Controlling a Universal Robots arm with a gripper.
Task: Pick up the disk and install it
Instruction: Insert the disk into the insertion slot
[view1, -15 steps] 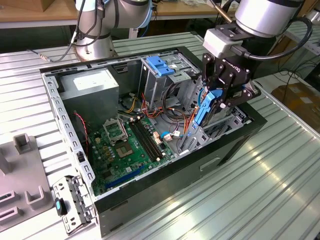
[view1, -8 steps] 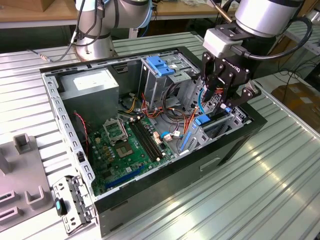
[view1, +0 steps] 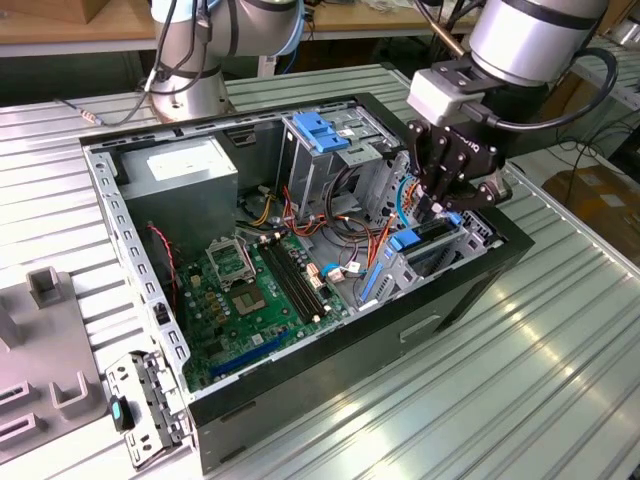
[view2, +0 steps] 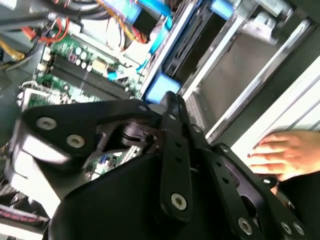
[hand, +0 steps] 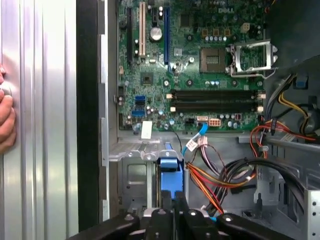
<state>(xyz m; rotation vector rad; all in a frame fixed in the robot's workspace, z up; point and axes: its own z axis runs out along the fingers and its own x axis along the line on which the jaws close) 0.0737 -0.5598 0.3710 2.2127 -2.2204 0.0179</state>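
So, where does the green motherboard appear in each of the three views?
Exterior view: motherboard beside the grey power supply.
Second wrist view: motherboard beside the red cables.
First wrist view: motherboard beside the black case wall.
Shared landmark: the black memory slots.

We log the arm (view1: 530, 35) at 1 o'clock in the exterior view: fat silver tube, dark joint band. A black cable (view1: 608, 85) loops off its 3 o'clock side. A pale grey box flange (view1: 440, 95) sits under it. The gripper (view1: 432, 205) is matte black with white lettering. In the second wrist view, flat black links (view2: 172, 150) carry round silver screw heads (view2: 178, 201).
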